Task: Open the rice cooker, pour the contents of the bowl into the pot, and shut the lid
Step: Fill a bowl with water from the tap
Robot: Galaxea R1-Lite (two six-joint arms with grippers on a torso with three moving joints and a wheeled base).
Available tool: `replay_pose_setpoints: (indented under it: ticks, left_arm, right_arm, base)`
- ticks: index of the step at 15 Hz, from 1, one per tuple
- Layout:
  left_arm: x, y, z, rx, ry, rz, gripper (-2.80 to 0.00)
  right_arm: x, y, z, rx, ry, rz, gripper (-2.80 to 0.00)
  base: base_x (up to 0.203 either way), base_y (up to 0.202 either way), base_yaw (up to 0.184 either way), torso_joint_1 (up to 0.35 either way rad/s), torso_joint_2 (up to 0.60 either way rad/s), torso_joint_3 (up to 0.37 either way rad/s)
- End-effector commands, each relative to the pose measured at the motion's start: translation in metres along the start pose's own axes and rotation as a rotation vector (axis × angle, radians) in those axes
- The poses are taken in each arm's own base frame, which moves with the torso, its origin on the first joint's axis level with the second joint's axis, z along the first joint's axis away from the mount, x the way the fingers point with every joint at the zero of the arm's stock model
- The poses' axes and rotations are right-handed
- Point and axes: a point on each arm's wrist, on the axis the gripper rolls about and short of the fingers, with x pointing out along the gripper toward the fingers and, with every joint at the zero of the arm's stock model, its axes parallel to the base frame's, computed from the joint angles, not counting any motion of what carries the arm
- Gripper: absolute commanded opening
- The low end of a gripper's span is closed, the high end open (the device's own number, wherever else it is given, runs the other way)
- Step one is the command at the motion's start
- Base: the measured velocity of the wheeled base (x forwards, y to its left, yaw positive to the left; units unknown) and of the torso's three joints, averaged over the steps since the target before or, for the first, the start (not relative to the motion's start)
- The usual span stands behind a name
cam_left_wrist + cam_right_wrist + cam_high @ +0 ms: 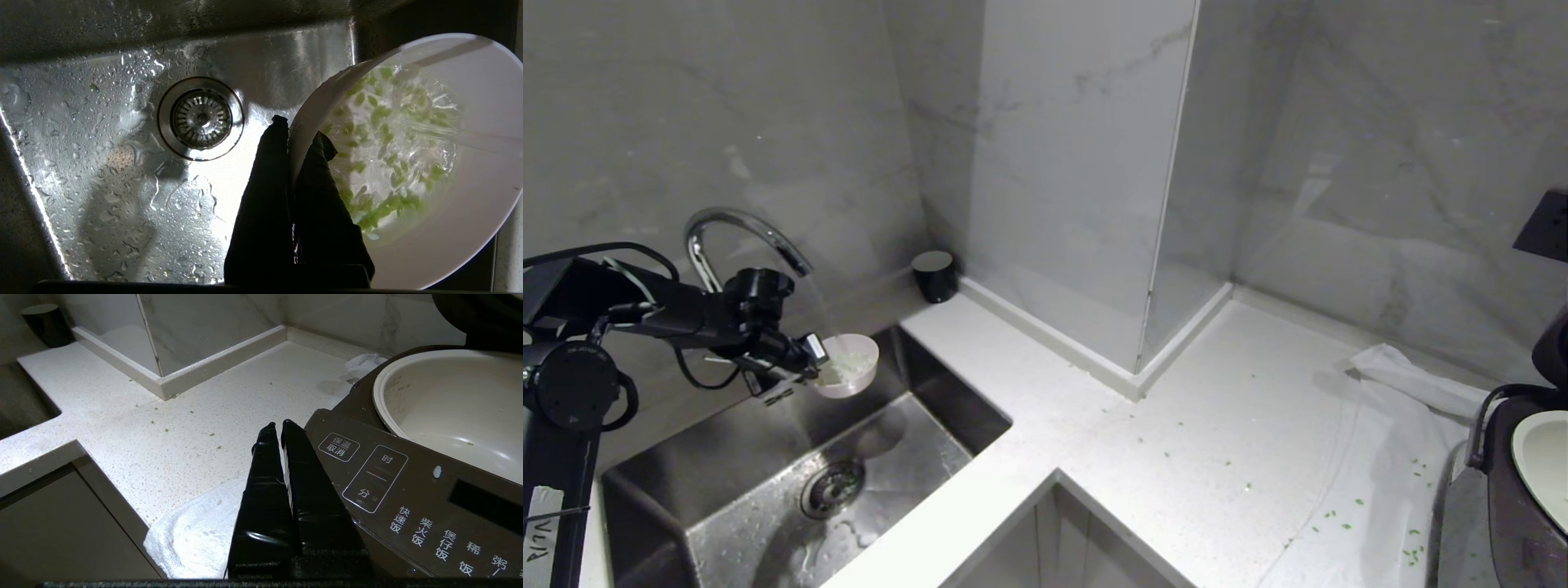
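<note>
My left gripper (pixel 817 351) is shut on the rim of the small pale pink bowl (pixel 849 365) and holds it over the sink, under the faucet. A thin stream of water (pixel 470 139) runs into the bowl (pixel 449 228). The contents (pixel 384 122), chopped green bits, float in water inside it. One finger (pixel 269 171) is outside the wall and one inside. The rice cooker (pixel 1519 506) stands at the far right with its lid (pixel 482 314) raised and the white pot (pixel 457 404) bare. My right gripper (pixel 280 426) is shut and empty beside the cooker's button panel (pixel 408 490).
A curved chrome faucet (pixel 743 229) arches over the wet steel sink (pixel 915 425) with its drain (pixel 201 118). A black cup (pixel 934 275) stands in the counter's corner. A white towel (pixel 1405 384) lies by the cooker. Green bits (pixel 1339 514) are scattered on the white counter.
</note>
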Motion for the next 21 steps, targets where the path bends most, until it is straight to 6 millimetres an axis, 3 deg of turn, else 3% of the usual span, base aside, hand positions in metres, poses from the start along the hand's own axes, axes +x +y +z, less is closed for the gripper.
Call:
replay_pose_setpoints:
  ticks: [1,15,21]
  left_arm:
    - [0.000,0.000,0.000,-0.003,0.001,0.000,-2.80]
    - [0.001,-0.001,-0.001,-0.002,0.005,-0.005,-2.80]
    - [-0.002,-0.005,-0.011,-0.021,0.054,0.005,-2.80]
  right_arm:
    - [0.000,0.000,0.000,0.000,0.000,0.001,-2.80]
    - [0.000,0.000,0.000,0.000,0.000,0.001,-2.80]
    - [0.000,0.000,0.000,0.000,0.000,0.000,-2.80]
  base:
    - [0.000,0.000,0.000,0.000,0.00,0.000]
    - [0.000,0.000,0.000,0.000,0.00,0.000]
    - [0.000,0.000,0.000,0.000,0.00,0.000]
